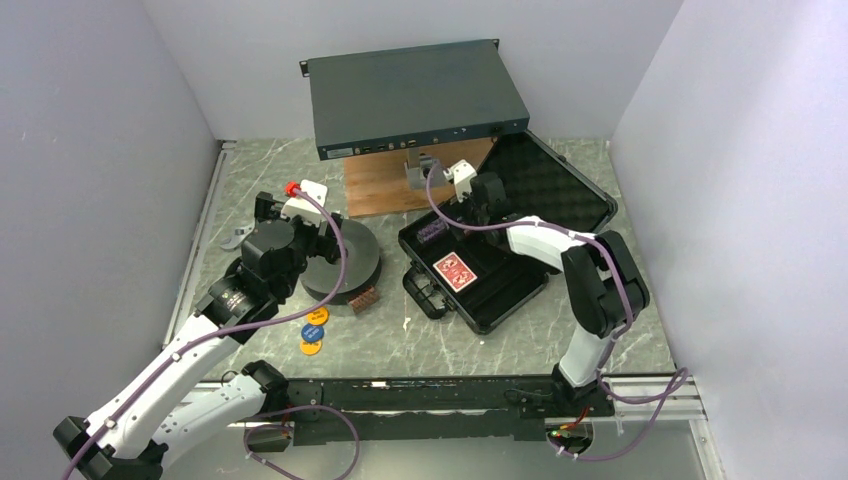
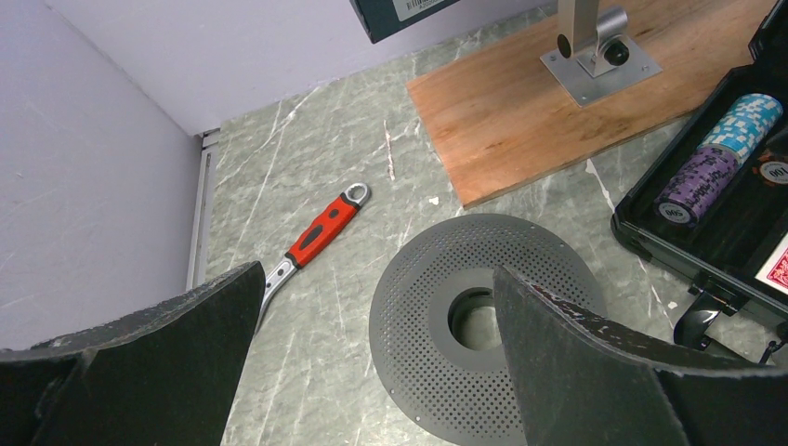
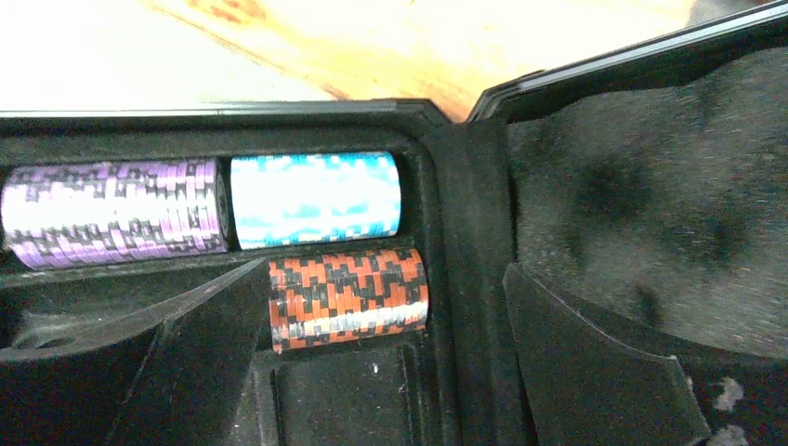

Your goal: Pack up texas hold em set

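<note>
Green marble table (image 1: 400, 345); open black case (image 1: 505, 285) holds striped chip stacks (image 3: 316, 200).

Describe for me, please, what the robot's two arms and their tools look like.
The left arm and right arm both have white link shells with bulky black joints, and a purple cable runs loosely along each. The left tool and right tool each carry two broad, matte black fingers with rough, scuffed faces. A red cap marks the left wrist.
</note>
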### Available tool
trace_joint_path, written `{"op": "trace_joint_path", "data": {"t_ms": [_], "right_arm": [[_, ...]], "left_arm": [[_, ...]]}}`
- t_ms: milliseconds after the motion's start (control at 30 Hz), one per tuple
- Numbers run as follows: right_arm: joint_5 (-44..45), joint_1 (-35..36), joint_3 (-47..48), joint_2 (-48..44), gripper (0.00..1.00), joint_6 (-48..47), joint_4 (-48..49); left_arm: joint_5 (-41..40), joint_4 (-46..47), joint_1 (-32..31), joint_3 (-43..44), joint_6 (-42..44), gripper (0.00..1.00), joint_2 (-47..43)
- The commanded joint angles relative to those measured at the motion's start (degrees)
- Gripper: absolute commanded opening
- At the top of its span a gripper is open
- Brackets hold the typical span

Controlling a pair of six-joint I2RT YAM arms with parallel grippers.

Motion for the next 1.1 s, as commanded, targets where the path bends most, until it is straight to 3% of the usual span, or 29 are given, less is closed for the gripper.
{"op": "trace_joint_path", "data": {"t_ms": [0, 333, 600, 1067], "right_arm": [[3.2, 1.2, 0.3, -6.2, 1.00, 2.1, 3.6], [7.7, 3.9, -6.4, -16.6, 0.99, 11.8, 3.8], [8.6, 6.8, -7.7, -23.3, 0.99, 14.0, -0.8], [5.6, 23.6, -7.2, -28.0, 1.00, 15.2, -4.7]], "left_arm": [[0.8, 2.4, -0.1, 0.1, 0.5, 1.00, -0.2], [0.6, 2.5, -0.2, 0.1, 0.7, 1.00, -0.2], [0.1, 2.6, -0.1, 0.0, 0.7, 1.00, -0.6], [-0.8, 3.3, -0.2, -0.5, 1.5, 1.00, -3.5]]}}
